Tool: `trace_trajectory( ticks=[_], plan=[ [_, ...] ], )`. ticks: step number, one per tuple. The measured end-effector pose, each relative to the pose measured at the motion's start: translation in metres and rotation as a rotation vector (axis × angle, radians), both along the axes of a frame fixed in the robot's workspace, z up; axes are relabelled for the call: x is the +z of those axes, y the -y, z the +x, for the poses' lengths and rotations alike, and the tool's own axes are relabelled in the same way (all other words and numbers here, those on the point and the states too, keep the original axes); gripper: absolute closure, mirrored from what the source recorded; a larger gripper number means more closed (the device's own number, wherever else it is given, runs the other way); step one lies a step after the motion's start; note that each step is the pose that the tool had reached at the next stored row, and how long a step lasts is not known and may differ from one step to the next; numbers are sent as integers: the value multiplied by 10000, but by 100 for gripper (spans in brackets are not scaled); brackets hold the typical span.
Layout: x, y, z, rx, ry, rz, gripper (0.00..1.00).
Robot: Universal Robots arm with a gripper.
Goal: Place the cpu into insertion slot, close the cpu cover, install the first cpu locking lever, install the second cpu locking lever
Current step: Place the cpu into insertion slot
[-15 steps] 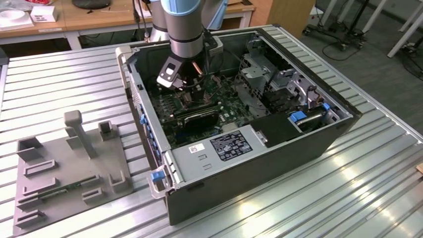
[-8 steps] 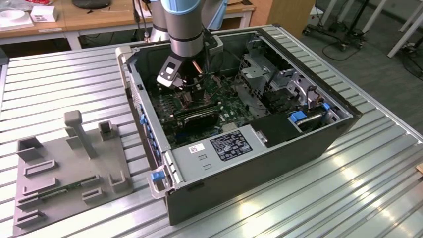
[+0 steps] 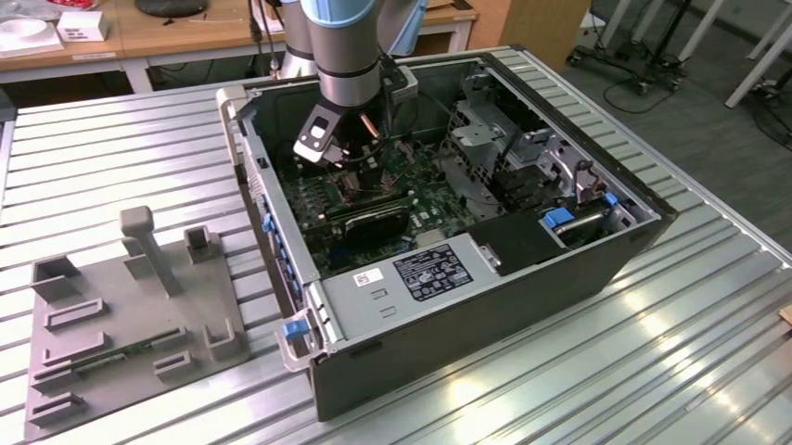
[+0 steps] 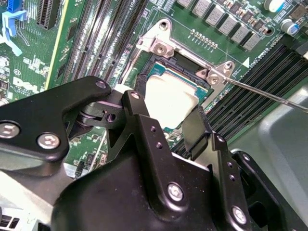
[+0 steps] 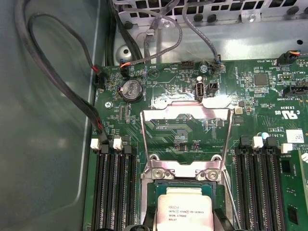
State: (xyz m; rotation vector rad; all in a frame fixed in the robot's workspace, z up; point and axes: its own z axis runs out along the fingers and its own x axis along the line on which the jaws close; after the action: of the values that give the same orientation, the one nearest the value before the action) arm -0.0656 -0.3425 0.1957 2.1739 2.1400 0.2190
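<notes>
Cpu (image 4: pixel 171 98) is pinched by its sides in the hand (image 4: pixel 166 115), right over the insertion slot (image 4: pixel 166 67), while the arm (image 3: pixel 347 56) reaches straight down into the open computer case (image 3: pixel 495 315) on the bench (image 3: pixel 693 352).

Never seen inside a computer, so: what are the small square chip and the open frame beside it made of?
The cpu: its top looks like pale matte metal, evenly dull with dark print on it. The cpu cover: probably thin stamped steel, bright silver with glints along its bent edges.
</notes>
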Motion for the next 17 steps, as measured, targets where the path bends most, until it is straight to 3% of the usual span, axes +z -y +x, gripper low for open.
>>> trace_trajectory(
  ticks=[5, 17],
  plan=[
    [-2, 1, -1, 1, 28, 1, 46],
    [-13, 13, -6, 2, 38, 0, 46]
  ],
)
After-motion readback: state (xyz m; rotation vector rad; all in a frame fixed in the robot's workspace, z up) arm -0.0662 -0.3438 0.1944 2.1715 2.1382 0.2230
